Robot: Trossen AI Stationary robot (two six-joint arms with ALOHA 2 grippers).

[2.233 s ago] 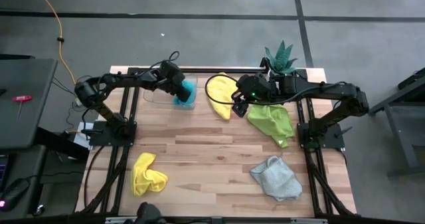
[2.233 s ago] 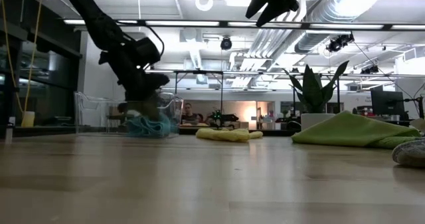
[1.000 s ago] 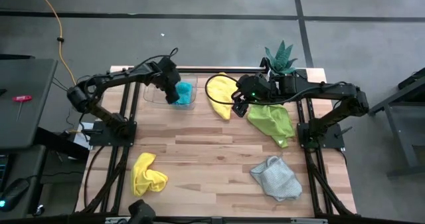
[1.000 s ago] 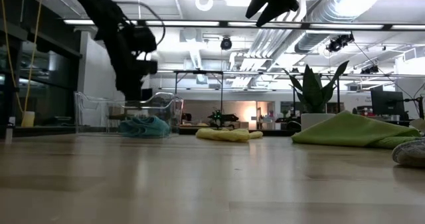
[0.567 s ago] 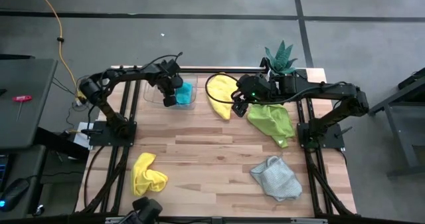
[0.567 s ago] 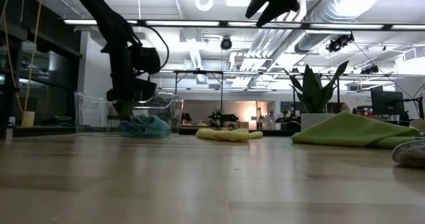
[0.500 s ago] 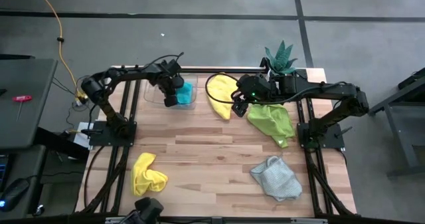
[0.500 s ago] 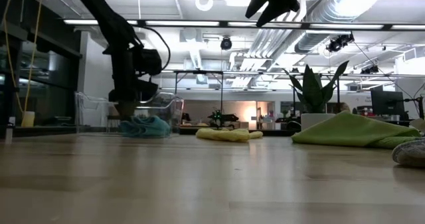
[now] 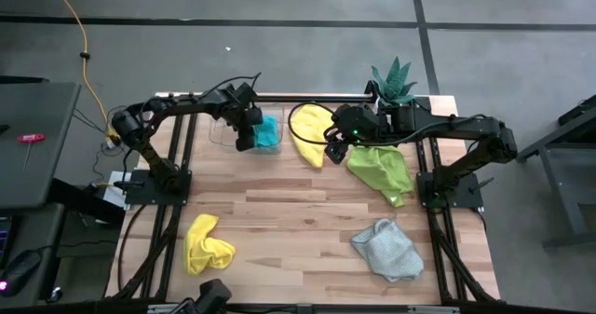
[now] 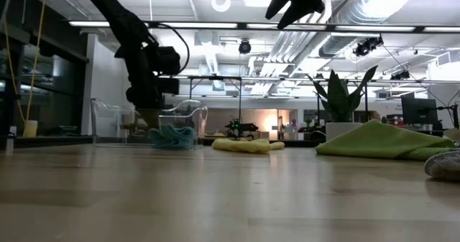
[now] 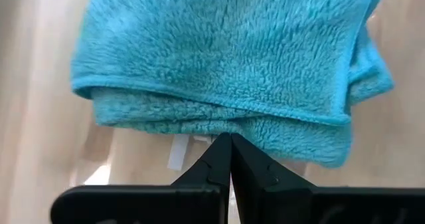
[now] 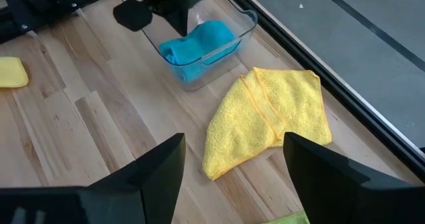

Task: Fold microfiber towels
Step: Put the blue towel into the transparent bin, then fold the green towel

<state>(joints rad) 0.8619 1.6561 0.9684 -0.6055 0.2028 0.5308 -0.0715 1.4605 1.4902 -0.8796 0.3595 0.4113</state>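
Hidden under the left gripper (image 9: 244, 143): the teal towel's (image 9: 268, 132) 9 o'clock edge. Cut off by the low view's 3 o'clock border: the grey towel (image 10: 444, 164). Under the right gripper (image 9: 334, 152): 1 corner of the lime towel (image 9: 382, 170).

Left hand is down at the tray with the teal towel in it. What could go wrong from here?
1. The left hand is shut at the folded teal towel in the clear tray; its closed tips could unfold the towel.
2. The light tray might slide along the table if the hand catches its wall.
3. The right hand hangs open over the yellow towel, near the left arm's path.
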